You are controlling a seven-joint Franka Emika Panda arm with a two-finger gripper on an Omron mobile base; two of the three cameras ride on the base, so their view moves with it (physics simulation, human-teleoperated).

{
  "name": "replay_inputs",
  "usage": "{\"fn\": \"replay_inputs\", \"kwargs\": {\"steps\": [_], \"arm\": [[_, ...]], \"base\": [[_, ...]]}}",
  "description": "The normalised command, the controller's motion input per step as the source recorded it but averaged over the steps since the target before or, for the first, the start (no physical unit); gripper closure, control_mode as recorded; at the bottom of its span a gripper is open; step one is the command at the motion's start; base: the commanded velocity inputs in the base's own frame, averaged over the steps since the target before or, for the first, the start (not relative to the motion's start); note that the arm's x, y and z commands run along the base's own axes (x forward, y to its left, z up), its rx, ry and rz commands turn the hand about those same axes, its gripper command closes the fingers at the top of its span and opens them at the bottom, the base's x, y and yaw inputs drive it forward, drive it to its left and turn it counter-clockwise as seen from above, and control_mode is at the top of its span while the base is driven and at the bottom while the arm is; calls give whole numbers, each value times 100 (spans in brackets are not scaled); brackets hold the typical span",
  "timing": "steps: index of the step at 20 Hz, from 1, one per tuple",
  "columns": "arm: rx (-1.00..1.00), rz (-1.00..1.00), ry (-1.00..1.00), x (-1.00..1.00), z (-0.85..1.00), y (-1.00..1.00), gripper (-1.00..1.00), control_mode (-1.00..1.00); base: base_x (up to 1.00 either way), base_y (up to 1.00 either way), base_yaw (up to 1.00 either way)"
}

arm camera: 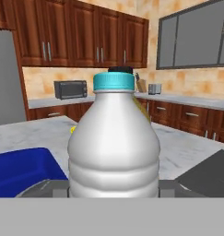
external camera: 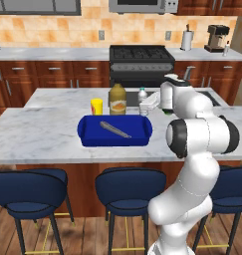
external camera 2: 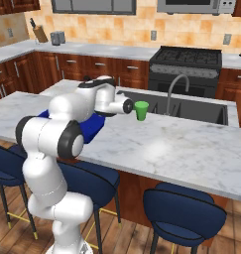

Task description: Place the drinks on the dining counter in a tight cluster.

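Water bottle (arm camera: 113,138), base cut off.

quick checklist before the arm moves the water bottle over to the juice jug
1. Hand shut on the water bottle: ok; the bottle sits between the fingertips.
2. Bottle upright, blue cap on: ok.
3. Juice jug standing on the dining counter: ok.
4. Free spot beside the jug: cannot tell; the yellow cup and blue tray stand close.
5. Green cup out of the way: cannot tell.
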Motion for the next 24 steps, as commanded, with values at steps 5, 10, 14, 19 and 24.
{"fn": "replay_inputs", "kwargs": {"steps": [5, 10, 14, 19, 24], "arm": [[0, 0, 0, 15, -14, 1, 100, -100], [0, 0, 0, 18, -6, 0, 100, -100], [0, 0, 0, 9, 5, 0, 100, -100], [0, 0, 0, 0, 3, 0, 100, -100], [0, 0, 0, 6, 4, 0, 100, -100]], "base": [[0, 0, 0], [0, 0, 0], [0, 0, 0], [0, 0, 0], [0, 0, 0]]}}
